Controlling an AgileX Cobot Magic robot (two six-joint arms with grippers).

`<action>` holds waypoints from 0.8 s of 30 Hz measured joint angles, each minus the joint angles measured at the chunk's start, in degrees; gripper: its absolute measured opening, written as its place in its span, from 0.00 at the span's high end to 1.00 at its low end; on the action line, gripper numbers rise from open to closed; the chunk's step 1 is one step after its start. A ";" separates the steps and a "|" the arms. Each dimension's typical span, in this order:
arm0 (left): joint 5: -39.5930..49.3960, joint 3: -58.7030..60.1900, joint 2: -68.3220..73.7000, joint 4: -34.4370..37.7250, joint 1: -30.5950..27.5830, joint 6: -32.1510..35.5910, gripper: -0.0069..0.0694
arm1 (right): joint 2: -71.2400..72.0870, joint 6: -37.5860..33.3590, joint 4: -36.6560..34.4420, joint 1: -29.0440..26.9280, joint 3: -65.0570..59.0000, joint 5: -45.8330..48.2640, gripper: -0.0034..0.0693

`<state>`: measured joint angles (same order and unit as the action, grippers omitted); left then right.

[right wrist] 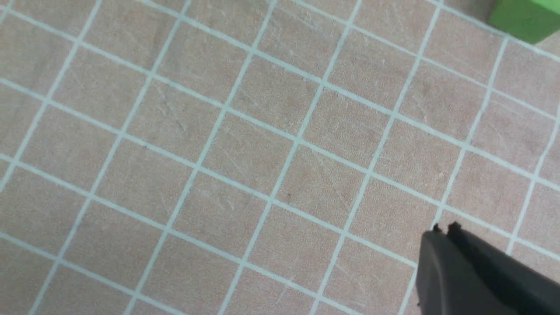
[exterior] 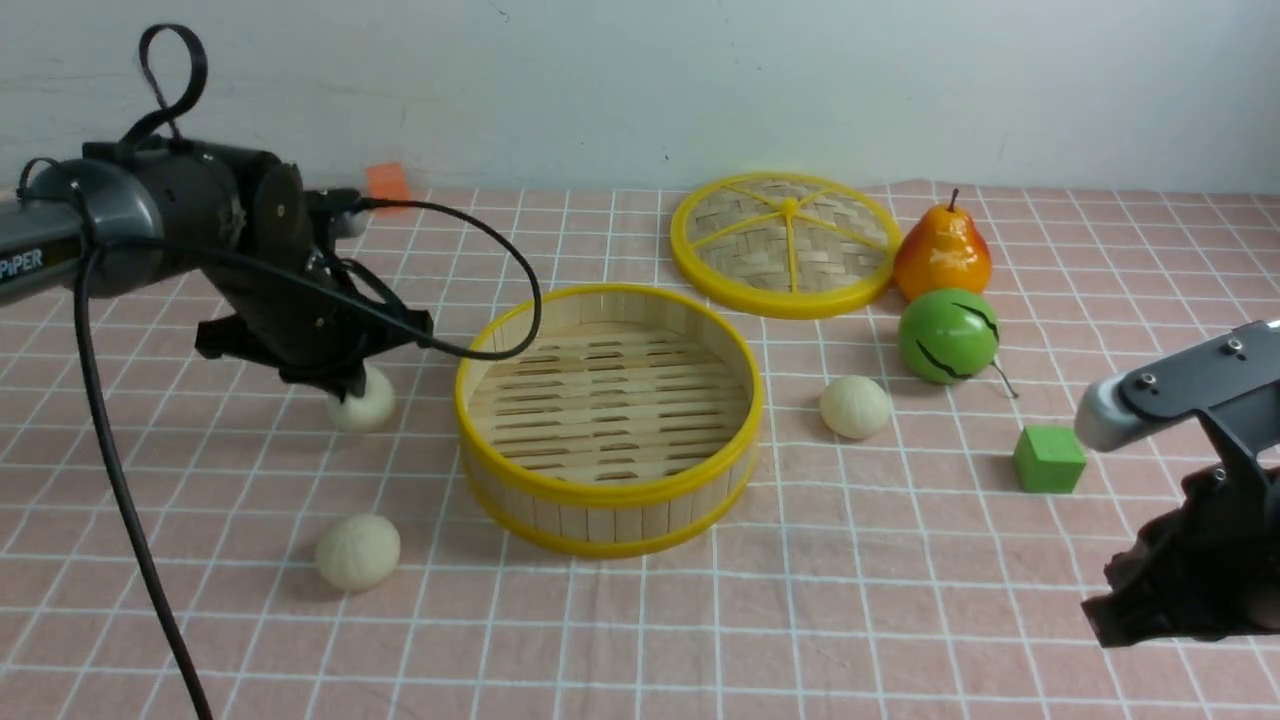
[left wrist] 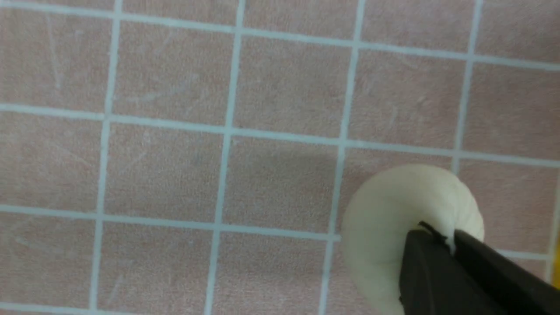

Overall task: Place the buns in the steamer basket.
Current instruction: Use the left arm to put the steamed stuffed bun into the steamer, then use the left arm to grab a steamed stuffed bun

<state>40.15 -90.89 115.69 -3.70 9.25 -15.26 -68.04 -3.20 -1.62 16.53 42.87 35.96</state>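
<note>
Three buns [exterior: 365, 406] [exterior: 357, 551] [exterior: 854, 406], one bamboo steamer basket [exterior: 610, 491], one woven lid [exterior: 787, 243], one orange pear [exterior: 941, 255], one green round fruit [exterior: 946, 335], one green cube [exterior: 1048, 459]

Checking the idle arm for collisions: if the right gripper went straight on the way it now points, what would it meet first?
Most likely the bare tablecloth: the right gripper, jaws closed, points down at it. The green cube lies off to one side, apparently out of that line.

Bright, diffuse light is throwing soft shadows left of the buns [exterior: 357, 551]. Wrist views are looking slightly blurred.
</note>
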 joint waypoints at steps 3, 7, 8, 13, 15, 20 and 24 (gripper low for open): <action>1.92 -4.92 -4.92 1.38 3.22 2.70 0.93 | 0.00 0.00 0.00 0.00 0.00 -0.68 0.94; 1.36 -8.79 -9.03 4.60 10.01 5.73 0.93 | 0.00 0.00 0.00 0.00 0.00 -0.90 0.94; 1.51 -9.00 -9.03 4.95 11.21 5.86 0.93 | 0.00 0.00 0.00 0.00 0.00 -0.90 0.94; 3.63 -8.99 -1.09 5.17 13.57 5.98 0.92 | 0.00 0.00 -0.02 0.00 0.00 -0.90 0.93; 3.69 -8.84 2.11 5.04 13.39 5.98 0.90 | 0.00 0.00 -0.72 0.00 0.00 -0.90 0.93; 3.09 -8.94 6.34 4.97 13.34 5.43 0.63 | 0.00 0.00 -2.56 0.00 0.00 -2.16 0.92; 9.49 -12.22 3.91 3.70 13.34 3.08 0.37 | 0.00 0.00 -2.61 0.00 0.00 -2.22 0.92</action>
<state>49.65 -103.11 119.60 0.00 22.59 -12.18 -68.04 -3.20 -4.23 16.53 42.87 33.73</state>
